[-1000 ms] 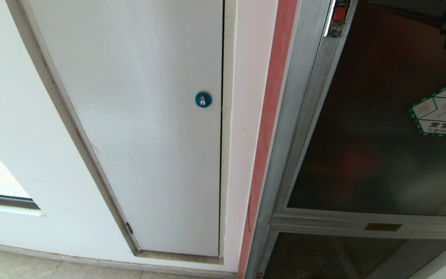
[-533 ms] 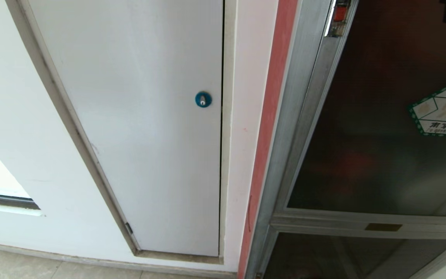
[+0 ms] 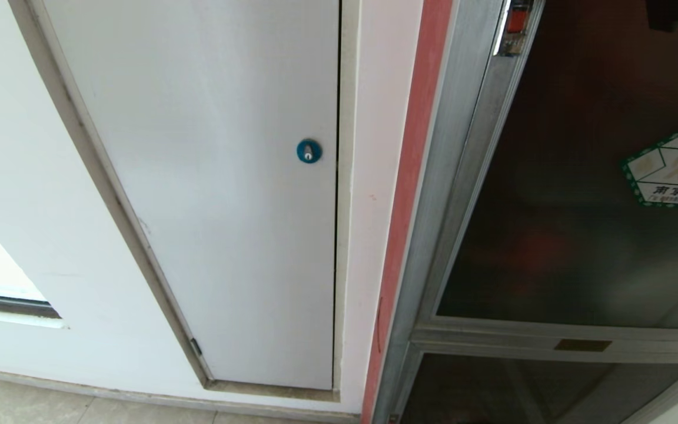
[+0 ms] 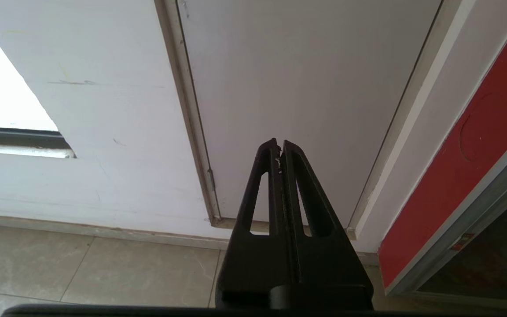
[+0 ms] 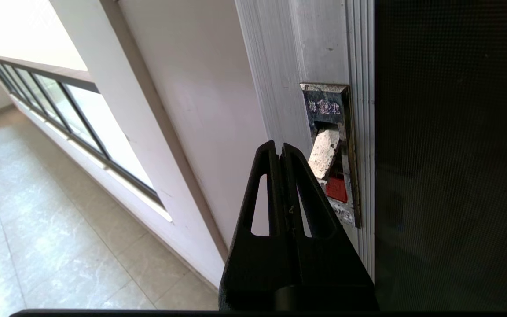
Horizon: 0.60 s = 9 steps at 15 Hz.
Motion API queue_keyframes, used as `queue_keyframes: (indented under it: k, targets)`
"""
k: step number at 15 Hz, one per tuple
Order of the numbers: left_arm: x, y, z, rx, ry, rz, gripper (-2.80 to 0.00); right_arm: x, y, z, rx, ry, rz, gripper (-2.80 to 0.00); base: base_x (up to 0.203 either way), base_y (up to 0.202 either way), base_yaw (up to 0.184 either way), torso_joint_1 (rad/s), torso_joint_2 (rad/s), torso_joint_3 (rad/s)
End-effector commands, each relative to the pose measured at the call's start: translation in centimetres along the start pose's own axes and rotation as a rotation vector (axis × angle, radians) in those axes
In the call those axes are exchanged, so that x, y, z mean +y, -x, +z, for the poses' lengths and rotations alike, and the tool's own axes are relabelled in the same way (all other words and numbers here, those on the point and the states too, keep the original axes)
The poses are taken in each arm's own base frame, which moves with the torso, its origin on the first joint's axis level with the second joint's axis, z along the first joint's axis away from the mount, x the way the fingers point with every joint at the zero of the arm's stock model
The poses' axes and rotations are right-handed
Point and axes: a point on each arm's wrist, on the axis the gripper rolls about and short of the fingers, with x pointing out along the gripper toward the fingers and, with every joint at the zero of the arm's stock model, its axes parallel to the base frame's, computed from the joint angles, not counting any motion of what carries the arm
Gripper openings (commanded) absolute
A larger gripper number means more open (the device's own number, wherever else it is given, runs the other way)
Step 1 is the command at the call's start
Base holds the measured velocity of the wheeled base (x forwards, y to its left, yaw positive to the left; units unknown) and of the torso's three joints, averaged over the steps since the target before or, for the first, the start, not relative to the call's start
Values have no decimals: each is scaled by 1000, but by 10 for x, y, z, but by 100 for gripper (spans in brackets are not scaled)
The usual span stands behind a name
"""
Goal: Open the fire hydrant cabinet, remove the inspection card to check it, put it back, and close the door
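We see our left gripper (image 4: 280, 143) pressed together before the white panel (image 3: 215, 176); rightward, the silver-framed tinted door (image 3: 580, 194) with hexagonal sticker (image 3: 674, 168) sits closed, our right gripper (image 5: 278, 144) pinched together beside its red latch (image 5: 336, 188)

The right end effector (image 5: 280, 147) has its fingers pressed together, tips just beside the latch (image 5: 330, 154) set in the door (image 5: 451, 154) frame. A red tab sits low in the latch. Tiled floor (image 5: 60, 229) and a railing (image 5: 60, 110) lie beyond.
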Motion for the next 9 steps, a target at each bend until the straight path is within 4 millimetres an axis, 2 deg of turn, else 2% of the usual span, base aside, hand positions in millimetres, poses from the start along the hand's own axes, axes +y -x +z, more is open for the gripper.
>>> queue_keyframes:
  k: [1,9]
  targets:
    - [0,0,0,3,0,1,-280,-1,-4,0,2,-1,-4,-280,0,0,0,0,0,0]
    - [0,0,0,3,0,1,-280,-2,-6,-3,6,-6,-27,-280,0,0,0,0,0,0]
